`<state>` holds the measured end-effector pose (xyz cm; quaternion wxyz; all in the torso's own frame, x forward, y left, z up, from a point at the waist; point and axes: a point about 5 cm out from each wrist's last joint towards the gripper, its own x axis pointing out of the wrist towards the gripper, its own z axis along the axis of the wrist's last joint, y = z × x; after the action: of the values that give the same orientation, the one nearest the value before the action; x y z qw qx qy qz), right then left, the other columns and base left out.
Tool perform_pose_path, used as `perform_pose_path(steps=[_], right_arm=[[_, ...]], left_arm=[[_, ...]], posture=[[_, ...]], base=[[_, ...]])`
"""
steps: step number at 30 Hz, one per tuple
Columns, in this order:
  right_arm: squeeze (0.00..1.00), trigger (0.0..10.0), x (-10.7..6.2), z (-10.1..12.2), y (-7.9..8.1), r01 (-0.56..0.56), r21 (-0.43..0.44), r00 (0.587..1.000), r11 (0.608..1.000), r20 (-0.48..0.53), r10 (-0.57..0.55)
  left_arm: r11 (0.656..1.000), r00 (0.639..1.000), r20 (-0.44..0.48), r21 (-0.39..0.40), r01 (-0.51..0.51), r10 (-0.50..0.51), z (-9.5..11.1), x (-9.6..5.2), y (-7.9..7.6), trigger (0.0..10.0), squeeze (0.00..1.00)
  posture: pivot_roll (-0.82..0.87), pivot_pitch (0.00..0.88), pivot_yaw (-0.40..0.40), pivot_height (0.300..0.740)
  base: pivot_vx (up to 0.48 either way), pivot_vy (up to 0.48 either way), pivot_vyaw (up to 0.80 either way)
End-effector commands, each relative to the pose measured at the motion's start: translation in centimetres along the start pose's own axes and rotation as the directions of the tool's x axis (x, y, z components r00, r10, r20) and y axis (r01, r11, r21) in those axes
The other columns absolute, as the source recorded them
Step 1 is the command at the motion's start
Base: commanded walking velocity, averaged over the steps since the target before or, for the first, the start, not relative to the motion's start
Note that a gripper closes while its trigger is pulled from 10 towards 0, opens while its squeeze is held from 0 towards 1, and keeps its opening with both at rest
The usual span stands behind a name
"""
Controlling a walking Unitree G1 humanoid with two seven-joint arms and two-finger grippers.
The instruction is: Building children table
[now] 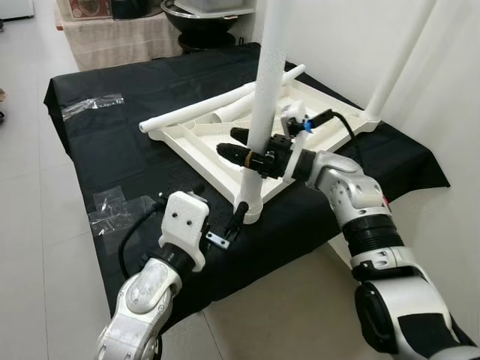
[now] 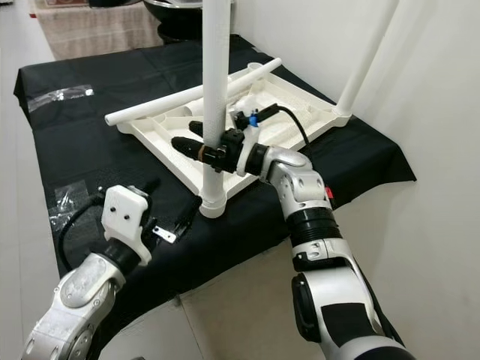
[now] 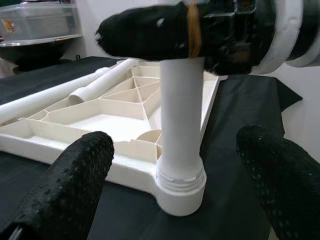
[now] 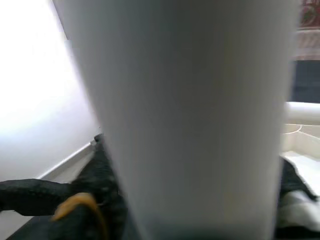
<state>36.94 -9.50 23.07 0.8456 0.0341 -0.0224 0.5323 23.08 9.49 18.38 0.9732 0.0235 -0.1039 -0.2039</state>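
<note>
So I've got the tabletop (image 1: 196, 142) lying upside down on the black cloth (image 1: 105, 150) over the counter, ribs facing up. One leg (image 1: 264, 97) stands upright in the near corner socket (image 1: 250, 206), another leg (image 1: 390, 67) stands at the far right corner, and two loose legs (image 1: 195, 111) lie across the ribs.

My right gripper (image 1: 241, 145) is clamped around the near leg partway up, one finger on either side. Left gripper (image 3: 175, 165) is released, jaws spread wide, hovering low just in front of the socket, touching nothing.

Handling-wise: this all looks like hollow moulded plastic, so I'd guess light and stiff, but smooth and round, meaning a leg can spin or slip in the pads. I reckon the best hold is low on the leg near the socket for seating it, and the tabletop rim for bracing. The tall leg gives leverage, so pushing sideways up high could tip things.

No brand, label or readable writing anywhere on the parts.
</note>
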Motion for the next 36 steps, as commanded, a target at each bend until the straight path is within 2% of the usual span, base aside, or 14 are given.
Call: perform_pose_path(steps=[1, 13, 15, 16, 17, 19, 21, 24, 26, 27, 30, 32, 35, 36], right_arm=[[0.00, 0.0, 0.9, 0.3, 0.7, -0.048, -0.035, 0.999, 0.998, 0.008, 0.049], [0.00, 0.0, -0.2, -0.4, -1.9, 0.356, -0.002, 0.934, 0.935, 0.023, -0.356], [0.00, 0.0, -2.1, -1.0, -3.8, 0.666, -0.031, 0.746, 0.745, 0.011, -0.666], [0.00, 0.0, -2.1, -1.0, -3.8, 0.666, -0.031, 0.746, 0.745, 0.011, -0.666], [0.00, 0.0, -2.9, -1.1, -4.4, 0.756, -0.053, 0.654, 0.652, 0.013, -0.757], [0.00, 0.0, -5.7, -1.2, -5.2, 0.927, -0.096, 0.366, 0.363, 0.013, -0.931], [0.00, 0.0, -5.7, -1.2, -5.2, 0.927, -0.096, 0.366, 0.363, 0.013, -0.931], [0.00, 0.0, -7.2, -0.8, -4.7, 0.978, -0.109, 0.181, 0.176, 0.034, -0.983], [0.00, 0.0, -6.9, -0.6, -4.0, 0.983, -0.105, 0.154, 0.149, 0.043, -0.987], [0.00, 10.0, -6.2, -0.6, -3.4, 0.980, -0.079, 0.184, 0.181, 0.037, -0.982], [0.00, 10.0, -4.6, -0.4, -2.7, 0.963, -0.058, 0.268, 0.264, 0.057, -0.962], [1.00, 10.0, -4.0, -0.4, -2.6, 0.953, -0.050, 0.304, 0.300, 0.086, -0.949], [1.00, 10.0, -4.0, -0.5, -2.7, 0.953, -0.039, 0.303, 0.301, 0.084, -0.949], [0.80, 10.0, -4.1, -0.5, -3.0, 0.950, -0.050, 0.311, 0.308, 0.091, -0.946]], left_arm=[[1.000, 1.000, 0.010, 0.010, 0.004, -0.004, 0.1, 0.0, 0.1, 10.0, 0.00], [1.000, 1.000, 0.013, 0.001, 0.022, -0.022, 0.1, 0.2, -0.4, 10.0, 0.00], [1.000, 0.999, 0.016, 0.005, 0.030, -0.030, 0.1, 0.5, -0.3, 10.0, 0.00], [1.000, 0.999, 0.016, 0.005, 0.030, -0.030, 0.1, 0.5, -0.3, 10.0, 0.00], [1.000, 0.999, 0.015, 0.008, 0.031, -0.031, 0.1, 0.5, -0.2, 10.0, 0.00], [0.999, 0.999, 0.016, 0.011, 0.032, -0.032, 0.1, 0.6, -0.1, 10.0, 0.00], [0.999, 0.999, 0.016, 0.011, 0.032, -0.032, 0.1, 0.6, -0.1, 10.0, 0.00], [0.999, 0.999, 0.018, 0.009, 0.037, -0.037, 0.1, 0.7, -0.2, 10.0, 0.00], [0.999, 0.999, 0.018, 0.007, 0.040, -0.040, 0.1, 0.7, -0.3, 10.0, 0.00], [0.999, 0.999, 0.017, 0.005, 0.042, -0.042, 0.1, 0.7, -0.4, 10.0, 0.00], [0.999, 0.999, 0.016, 0.004, 0.045, -0.045, 0.1, 0.7, -0.5, 10.0, 0.00], [0.999, 0.999, 0.015, 0.003, 0.044, -0.044, 0.0, 0.6, -0.4, 10.0, 0.00], [0.999, 0.999, 0.015, 0.004, 0.044, -0.044, 0.0, 0.6, -0.4, 10.0, 0.00], [0.999, 0.999, 0.016, 0.005, 0.044, -0.044, 0.0, 0.6, -0.5, 10.0, 0.00]], posture=[[0.02, 0.035, -0.083, 0.740], [0.02, 0.039, -0.073, 0.740], [0.02, 0.041, -0.069, 0.740], [0.02, 0.041, -0.069, 0.740], [0.02, 0.041, -0.069, 0.740], [0.02, 0.042, -0.065, 0.740], [0.02, 0.042, -0.065, 0.740], [0.01, 0.043, -0.061, 0.740], [0.01, 0.043, -0.061, 0.740], [0.01, 0.043, -0.060, 0.740], [0.01, 0.039, -0.059, 0.740], [0.01, 0.039, -0.059, 0.740], [0.01, 0.033, -0.063, 0.740], [0.01, 0.029, -0.067, 0.740]], base=[[0.000, 0.000, 0.00], [0.000, 0.000, 0.00], [0.000, 0.000, 0.00], [0.000, 0.000, 0.00], [0.000, 0.000, 0.00], [0.000, 0.000, 0.00], [0.000, 0.000, 0.00], [0.000, 0.000, 0.00], [0.000, 0.000, 0.00], [0.000, 0.000, 0.00], [0.000, 0.000, 0.00], [0.000, 0.000, 0.00], [0.000, 0.000, 0.00], [0.000, 0.000, 0.00]])
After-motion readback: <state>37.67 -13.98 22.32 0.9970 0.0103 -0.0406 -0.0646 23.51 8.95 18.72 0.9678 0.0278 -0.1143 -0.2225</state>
